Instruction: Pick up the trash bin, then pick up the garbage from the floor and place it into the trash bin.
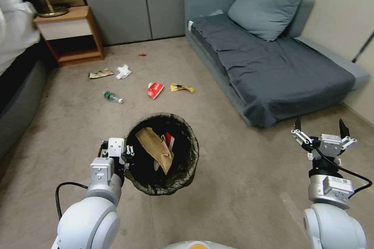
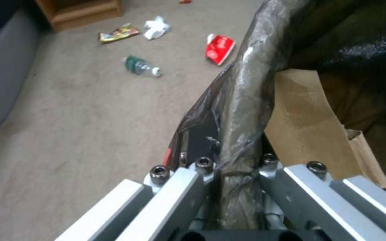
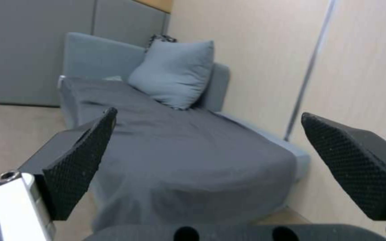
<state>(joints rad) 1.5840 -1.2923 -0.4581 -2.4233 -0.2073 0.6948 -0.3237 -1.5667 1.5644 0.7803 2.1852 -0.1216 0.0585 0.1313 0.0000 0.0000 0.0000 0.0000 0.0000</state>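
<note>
A round trash bin [image 1: 163, 155] lined with a crinkled dark bag hangs above the carpet, holding a crumpled brown paper bag [image 1: 156, 148]. Beyond it lie 6 litter pieces: a red packet [image 1: 155, 90], yellow wrapper [image 1: 181, 88], green bottle [image 1: 113, 97], white paper [image 1: 123, 71], shiny wrapper [image 1: 101, 73] and small red piece.

Low left of centre, left pincer [image 1: 125, 155] clamped on the left rim of the round trash bin [image 1: 163, 181] lined with a crinkled dark bag, held above beige carpet [image 1: 241, 186]. Inside the bin, a crumpled brown paper bag [image 1: 156, 148] with a red-and-white piece [image 1: 169, 140] beside it. Farther off on the carpet, scattered well apart: a red-and-white crushed packet [image 1: 155, 90], yellow shiny wrapper [image 1: 182, 88], white-capped clear plastic bottle [image 1: 113, 97], white crumpled paper [image 1: 123, 71], flat printed wrapper [image 1: 101, 73]. At right, right pincer [image 1: 321, 126] raised with black fingers spread wide, near the grey sofa bed [image 1: 272, 74].
</note>
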